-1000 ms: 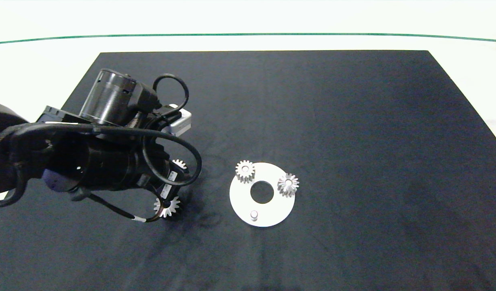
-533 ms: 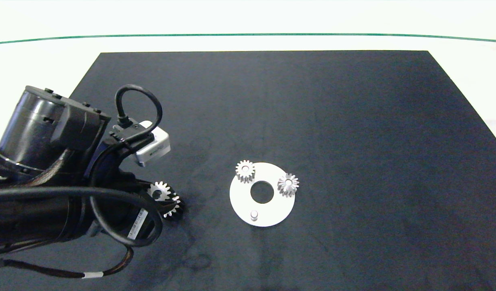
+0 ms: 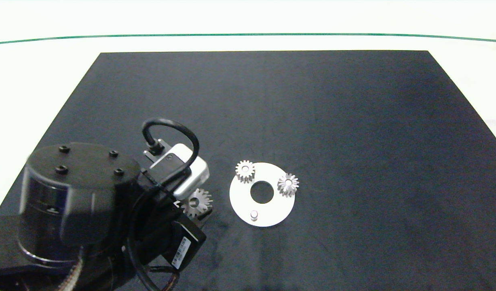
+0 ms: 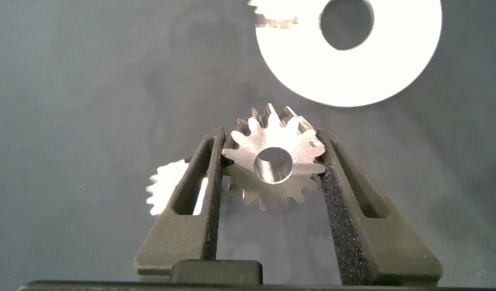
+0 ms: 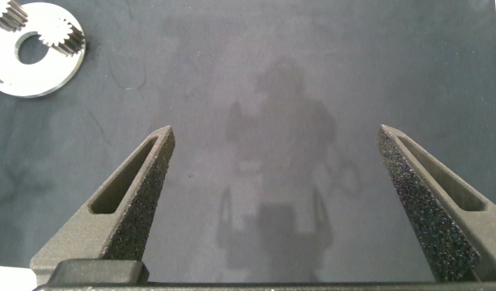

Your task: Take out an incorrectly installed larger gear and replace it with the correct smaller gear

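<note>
Silver short-toothed smaller gear: pinched in my left tool, above the black worktop mat beside the white round plate. Left arm angled low. Right tool: spread, empty.

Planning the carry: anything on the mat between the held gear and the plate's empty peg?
No. The head view shows only bare mat between the gear in the left gripper and the plate's empty peg.

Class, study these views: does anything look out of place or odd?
The white disc carries gears on two pegs, but its third peg stands bare. A loose gear lies on the dark mat, off the disc. The left gripper clamps the held gear beside the disc. The right gripper is idle, open.
</note>
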You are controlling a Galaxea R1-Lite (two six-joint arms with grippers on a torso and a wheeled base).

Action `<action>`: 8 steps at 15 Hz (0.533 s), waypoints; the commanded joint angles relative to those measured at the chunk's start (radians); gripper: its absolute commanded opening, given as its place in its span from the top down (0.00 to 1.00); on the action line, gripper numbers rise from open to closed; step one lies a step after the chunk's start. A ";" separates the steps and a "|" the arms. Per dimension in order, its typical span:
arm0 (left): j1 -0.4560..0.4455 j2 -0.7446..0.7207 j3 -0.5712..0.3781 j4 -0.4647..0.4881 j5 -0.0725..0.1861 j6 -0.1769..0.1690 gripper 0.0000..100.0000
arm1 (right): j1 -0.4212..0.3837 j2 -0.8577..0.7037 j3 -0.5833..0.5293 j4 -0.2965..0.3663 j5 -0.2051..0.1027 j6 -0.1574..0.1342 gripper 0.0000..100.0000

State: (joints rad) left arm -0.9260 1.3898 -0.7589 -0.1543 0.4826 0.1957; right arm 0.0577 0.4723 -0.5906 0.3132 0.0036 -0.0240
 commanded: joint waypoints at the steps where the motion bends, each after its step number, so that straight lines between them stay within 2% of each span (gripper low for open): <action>1: -0.025 0.101 -0.014 -0.007 0.007 0.040 0.90 | 0.001 -0.006 -0.001 0.003 -0.001 -0.001 0.00; 3: -0.040 0.130 -0.059 -0.001 0.007 0.051 0.90 | 0.001 -0.006 0.000 0.003 -0.001 -0.001 0.00; 8: -0.106 0.233 -0.149 0.018 0.007 0.051 0.90 | -0.001 -0.008 0.002 0.003 -0.001 -0.001 0.00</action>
State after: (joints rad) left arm -1.0140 1.5730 -0.8874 -0.1355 0.4864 0.2453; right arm 0.0572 0.4651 -0.5898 0.3149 0.0028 -0.0240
